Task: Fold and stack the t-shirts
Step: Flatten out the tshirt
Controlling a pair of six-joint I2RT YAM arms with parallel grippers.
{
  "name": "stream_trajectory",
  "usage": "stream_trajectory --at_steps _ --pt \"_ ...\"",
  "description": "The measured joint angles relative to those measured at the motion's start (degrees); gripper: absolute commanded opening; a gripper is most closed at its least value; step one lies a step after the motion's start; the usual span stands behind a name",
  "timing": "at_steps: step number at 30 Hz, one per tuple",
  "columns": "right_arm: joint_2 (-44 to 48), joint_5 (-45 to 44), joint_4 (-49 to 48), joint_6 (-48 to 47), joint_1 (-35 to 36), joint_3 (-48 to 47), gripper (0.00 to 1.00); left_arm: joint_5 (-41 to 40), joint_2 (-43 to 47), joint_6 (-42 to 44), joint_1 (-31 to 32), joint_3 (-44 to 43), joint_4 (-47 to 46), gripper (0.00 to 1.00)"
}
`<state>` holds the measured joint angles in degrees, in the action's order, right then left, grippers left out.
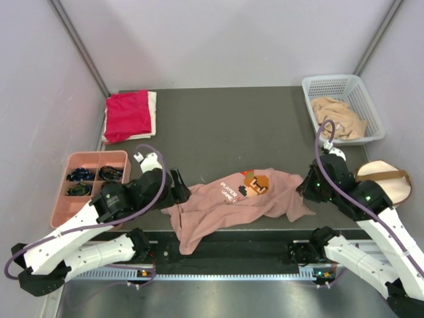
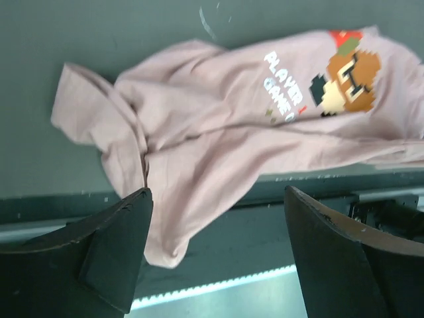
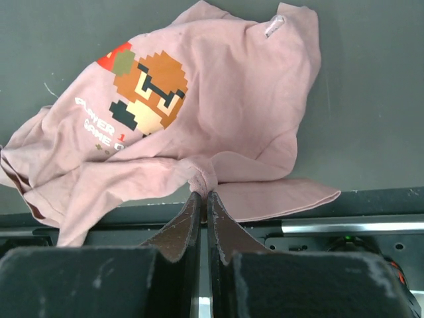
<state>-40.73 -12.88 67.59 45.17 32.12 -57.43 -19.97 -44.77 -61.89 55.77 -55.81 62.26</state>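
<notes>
Left tool point(image 2: 215, 199) gapes wide, empty, pink t-shirt point(image 2: 218, 132) bunched beyond it; right tool point(image 3: 202, 195) clamped, seemingly pinching a fold at its tips. Grab a corner, pull flat.

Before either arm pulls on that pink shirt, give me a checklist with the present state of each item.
1. Right gripper has a hold on the pink t-shirt: ok. It is shut on a bunched fold at the shirt's near edge.
2. Left gripper has a hold: not ok. It is open over the shirt's left part and grips nothing.
3. Shirt lies flat: not ok. It is crumpled, and its left part hangs over the near edge of the table.
4. Print faces up: ok.
5. Stack is ready to take it: ok. The red t-shirt lies folded on the white t-shirt at the far left.
</notes>
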Motion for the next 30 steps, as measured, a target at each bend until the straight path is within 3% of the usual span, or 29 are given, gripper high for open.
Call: stream_trajectory --at_steps 12,18,30 --pt "-0.5 0.6 -2.0 0.0 0.0 0.7 0.0 -0.7 -7.5 4.0 0.0 10.8 -10.6 0.62" --pt "-0.2 1.0 -2.2 0.1 0.0 2.2 0.0 -0.8 -5.5 4.7 0.0 13.3 -11.5 0.49" --pt "-0.2 1.7 -2.5 0.1 0.0 2.7 0.0 1.6 -2.8 4.9 0.0 23.5 -15.5 0.47"
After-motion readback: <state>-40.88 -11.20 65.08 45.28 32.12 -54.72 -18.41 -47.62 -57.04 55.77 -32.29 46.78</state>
